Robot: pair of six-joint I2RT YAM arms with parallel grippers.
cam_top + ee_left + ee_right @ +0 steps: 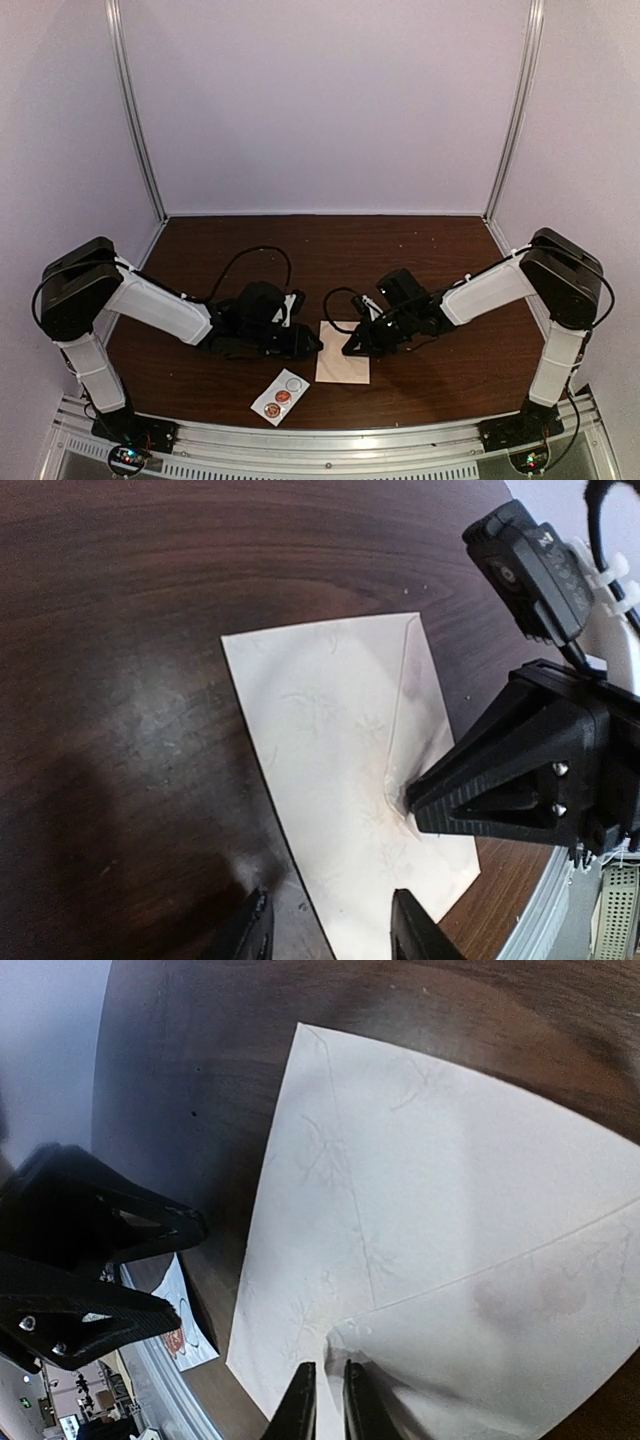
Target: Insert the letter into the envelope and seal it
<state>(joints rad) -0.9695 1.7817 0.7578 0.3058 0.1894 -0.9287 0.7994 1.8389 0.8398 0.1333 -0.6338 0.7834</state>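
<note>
The pale envelope (343, 352) lies flat on the dark wood table between the two arms, its triangular flap side up (330, 740) (450, 1180). My right gripper (325, 1385) is slightly open at the pointed tip of the flap, which is lifted slightly off the envelope body; from the left wrist view its black jaws (410, 805) are at that tip. My left gripper (332, 925) is open and straddles the envelope's near left edge, one finger over the paper and one over the table, holding nothing (315, 345). The letter is not in view.
A small white sticker sheet (280, 397) with round seals lies near the front edge, just left of the envelope, also seen in the right wrist view (185, 1330). A metal rail (320, 440) borders the table's front. White walls enclose the back and sides.
</note>
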